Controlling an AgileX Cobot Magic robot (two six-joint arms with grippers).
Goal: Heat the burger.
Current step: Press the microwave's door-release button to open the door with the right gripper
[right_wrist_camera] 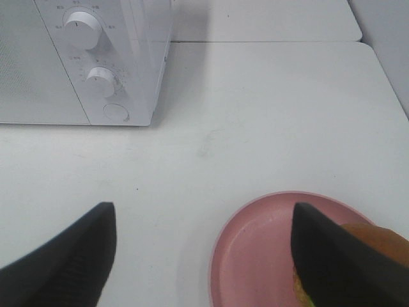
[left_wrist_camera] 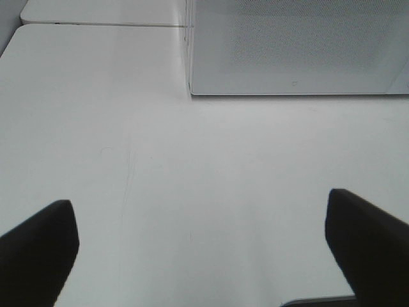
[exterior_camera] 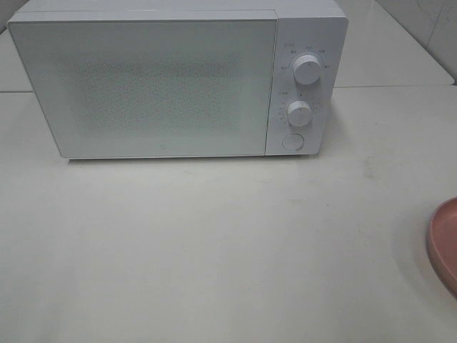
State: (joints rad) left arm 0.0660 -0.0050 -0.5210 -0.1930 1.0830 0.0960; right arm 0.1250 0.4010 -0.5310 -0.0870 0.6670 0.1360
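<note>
- White tabletop (exterior_camera: pixel 214 250) carried a white box-shaped microwave oven (exterior_camera: pixel 164 86) at its far side, and the oven was closed.
- Progress, as I judged it: no step was complete. The tall burger with the golden-brown bun (right_wrist_camera: pixel 377 236) sat outside the oven on a round pink plate (right_wrist_camera: pixel 255 256).
- Plate and burger lay near the table's right edge, well apart from the oven and nearer to me.
- Remaining, by my estimate: open the oven, carry the burger inside, close it, and set the two white dials (exterior_camera: pixel 306 68).
- My left gripper (left_wrist_camera: pixel 198 204) had its fingers spread wide and held nothing. It hung over bare table in front of the oven, touching nothing.
- My right gripper (right_wrist_camera: pixel 204 208) was also spread wide and empty. It was poised above the table, one finger (right_wrist_camera: pixel 332 256) partly hiding the burger.
- Neither arm showed in the high view.
</note>
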